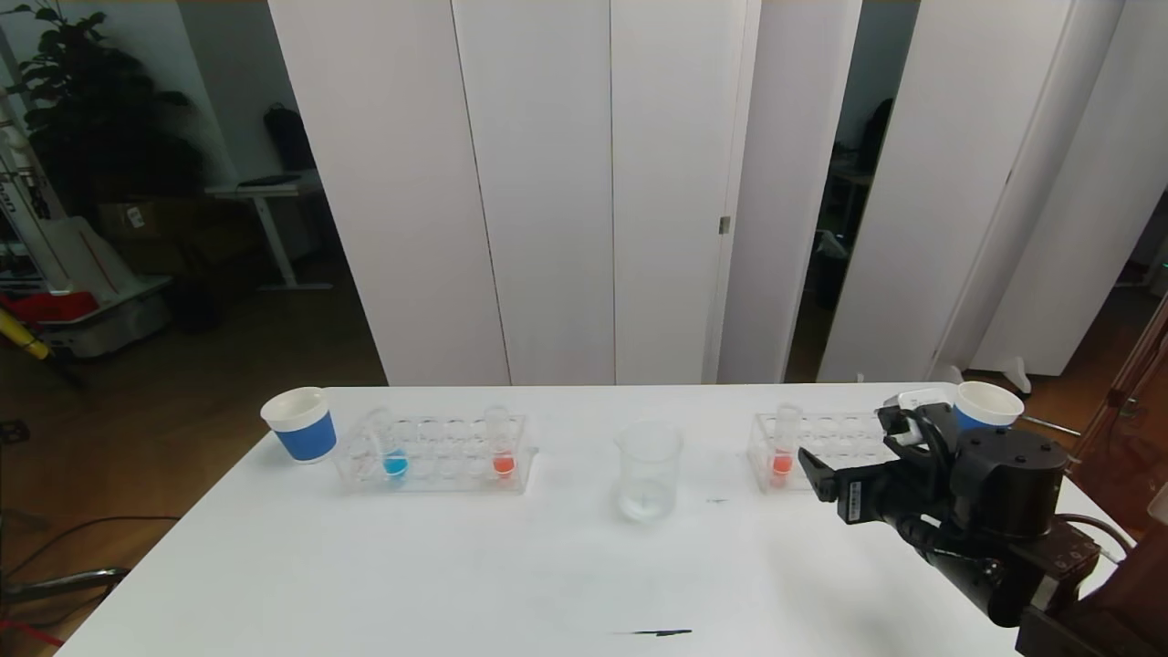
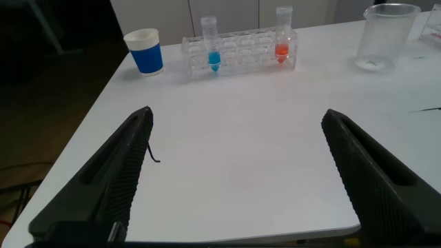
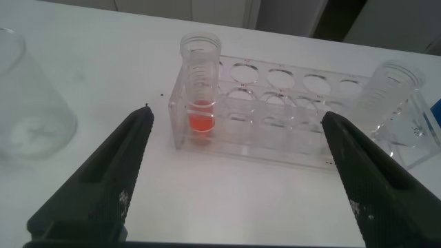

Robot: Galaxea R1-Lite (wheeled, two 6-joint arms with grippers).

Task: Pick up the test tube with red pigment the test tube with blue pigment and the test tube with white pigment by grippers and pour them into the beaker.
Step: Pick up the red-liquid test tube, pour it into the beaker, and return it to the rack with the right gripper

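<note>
R gripper (image 3: 234,172) wide open, holding nothing; red tube (image 3: 200,89) in rack (image 3: 275,148) just ahead. Beaker (image 1: 649,470) off to its left. L gripper (image 2: 238,172) wide open too.

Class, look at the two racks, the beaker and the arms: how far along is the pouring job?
Done: nothing; the beaker looks nearly empty. The blue tube and a red tube stand in the left rack. In hand: the open right pincer faces another red tube in the right rack. Left: every pickup and pour.
</note>
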